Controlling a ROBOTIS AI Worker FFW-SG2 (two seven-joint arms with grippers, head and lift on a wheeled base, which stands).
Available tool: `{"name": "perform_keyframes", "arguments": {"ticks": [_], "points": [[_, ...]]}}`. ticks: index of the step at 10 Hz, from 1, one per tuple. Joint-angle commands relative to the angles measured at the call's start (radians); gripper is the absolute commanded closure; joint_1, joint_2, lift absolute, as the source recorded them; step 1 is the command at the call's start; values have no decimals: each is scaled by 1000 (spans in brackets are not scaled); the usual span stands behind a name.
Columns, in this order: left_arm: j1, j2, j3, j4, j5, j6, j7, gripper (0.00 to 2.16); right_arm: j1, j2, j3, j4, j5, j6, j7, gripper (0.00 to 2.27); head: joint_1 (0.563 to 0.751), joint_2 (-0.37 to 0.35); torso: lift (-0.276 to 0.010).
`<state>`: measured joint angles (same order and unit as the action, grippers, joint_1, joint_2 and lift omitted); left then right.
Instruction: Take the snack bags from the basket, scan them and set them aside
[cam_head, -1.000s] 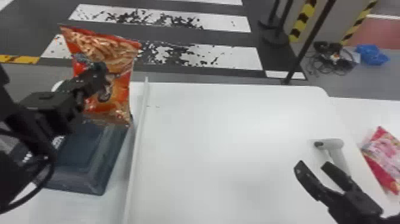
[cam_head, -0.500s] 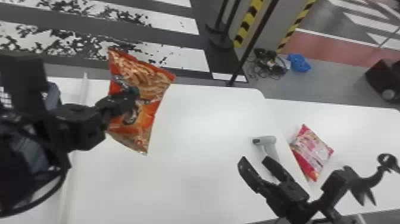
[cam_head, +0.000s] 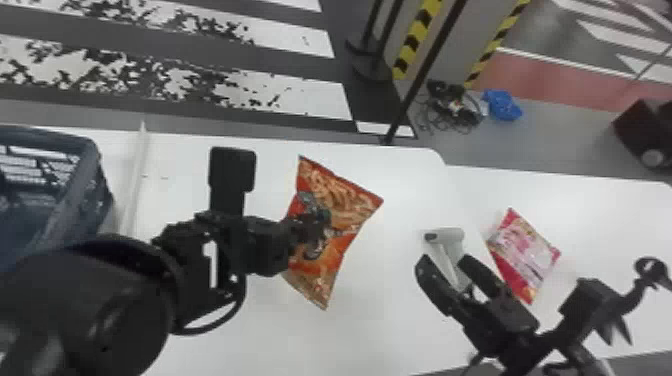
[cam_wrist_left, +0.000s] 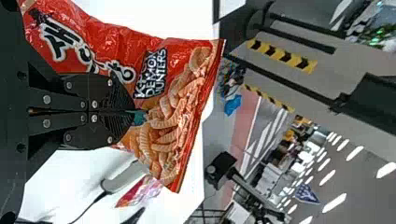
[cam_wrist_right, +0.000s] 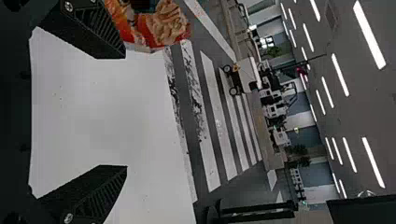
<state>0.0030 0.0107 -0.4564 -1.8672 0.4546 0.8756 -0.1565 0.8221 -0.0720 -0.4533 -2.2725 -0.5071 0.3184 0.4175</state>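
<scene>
The left gripper (cam_head: 311, 226) is pinching a glossy, creased red-and-orange snack bag (cam_head: 345, 200), which is showing curly puffs and tilting above the white table (cam_head: 380, 320). From the bag, the right gripper (cam_head: 446, 259) is spreading its fingers toward four o'clock, while the pale scanner (cam_head: 451, 236) and a pink bag (cam_head: 524, 249) are lying toward three.

Desk (cam_head: 390, 325), white; side desk (cam_head: 610, 210) at its right edge. Pale strip (cam_head: 132, 185) on desk, running in from far edge, left part. Dark pole (cam_head: 425, 75) past far edge, near far right corner. Floor beyond: worn white stripes (cam_head: 280, 95), posts (cam_head: 367, 30) on round bases, yellow-black tape (cam_head: 417, 35), cable tangle (cam_head: 452, 107), blue bundle (cam_head: 502, 106) just beside it, red floor (cam_head: 550, 80). Black box (cam_head: 645, 132) past side desk's far edge. Farther off, white cart (cam_wrist_right: 247, 74) on wheels, ceiling lights (cam_wrist_right: 341, 77).
</scene>
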Motion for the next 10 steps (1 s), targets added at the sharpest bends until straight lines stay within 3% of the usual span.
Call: {"name": "perform_keyframes", "arguments": {"ticks": [1,2,3,6,10], "points": [[-37,-13,-39,148,-19,-33,-11,2148,-3,0,-16,-21,-7,3,-2,83,695,-350,-75],[-58,-13,-70,229,-27,-94,-20,2145,-6,-2,-24,-32,-13,12,-2,83,695,-350,-75],[-72,-13,-80,298,-33,-174,-61,2145,-6,-2,-27,-36,-21,12,-2,83,695,-350,-75],[-135,-13,-119,364,-21,-177,-112,2145,-18,-2,-38,-38,-41,12,-2,83,695,-350,-75],[-159,-13,-179,441,33,-168,-196,2145,-52,8,-30,-38,-44,40,-6,83,695,-350,-75]]}}
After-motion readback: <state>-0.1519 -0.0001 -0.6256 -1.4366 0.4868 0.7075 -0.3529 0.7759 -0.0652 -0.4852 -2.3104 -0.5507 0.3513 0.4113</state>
